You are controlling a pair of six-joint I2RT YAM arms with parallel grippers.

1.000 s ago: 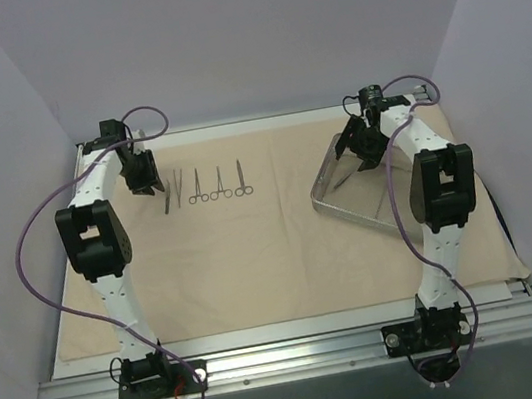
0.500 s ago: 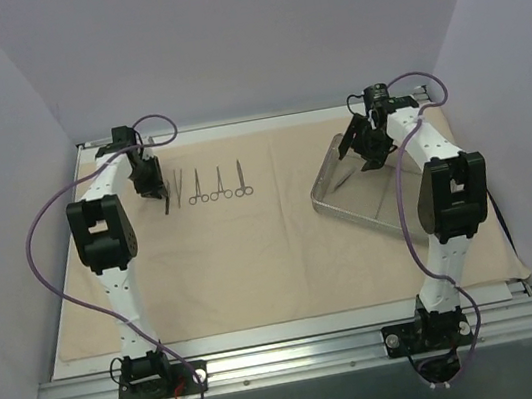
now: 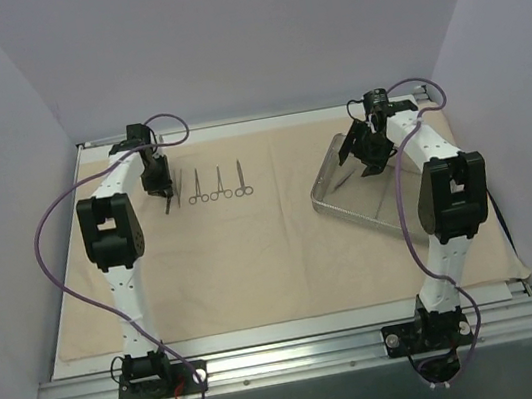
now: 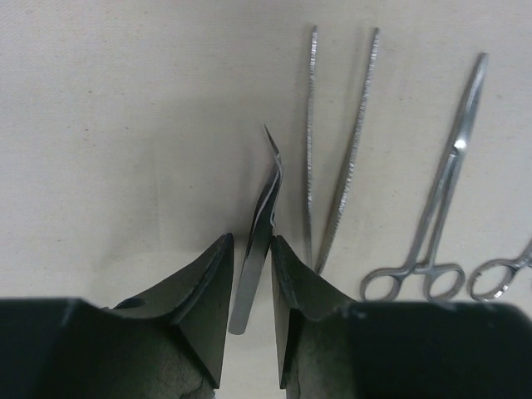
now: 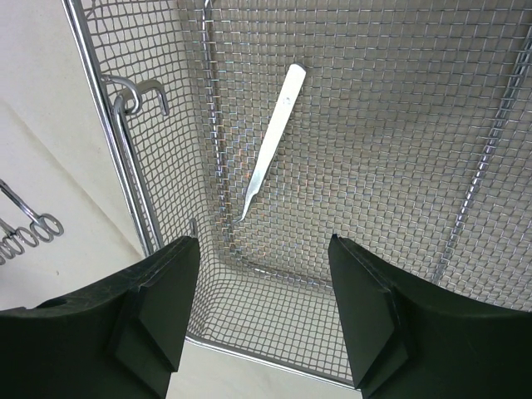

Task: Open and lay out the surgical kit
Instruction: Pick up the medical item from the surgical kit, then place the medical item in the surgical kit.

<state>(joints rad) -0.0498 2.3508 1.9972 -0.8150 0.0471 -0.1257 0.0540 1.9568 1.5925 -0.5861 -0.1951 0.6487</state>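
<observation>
Though nearly done on the cloth (image 3: 254, 252), needs tweezers (image 5: 270, 141) taken from tray (image 5: 416, 125) by part-open right gripper (image 5: 262, 241); cannot tell left gripper's (image 4: 249, 241) hold on bent tweezers (image 4: 268, 179).

table (image 3: 296, 327) | beige cloth (image 3: 254, 252) spread flat | covers most of it

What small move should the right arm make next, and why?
I would probably lower the right gripper into the wire tray, toward the straight tweezers. Its jaws stand open above the mesh and hold nothing. The tweezers lie flat on the mesh, a little ahead of the gripper, and are the only tool in the tray, so they seem the next thing to pick up.
</observation>
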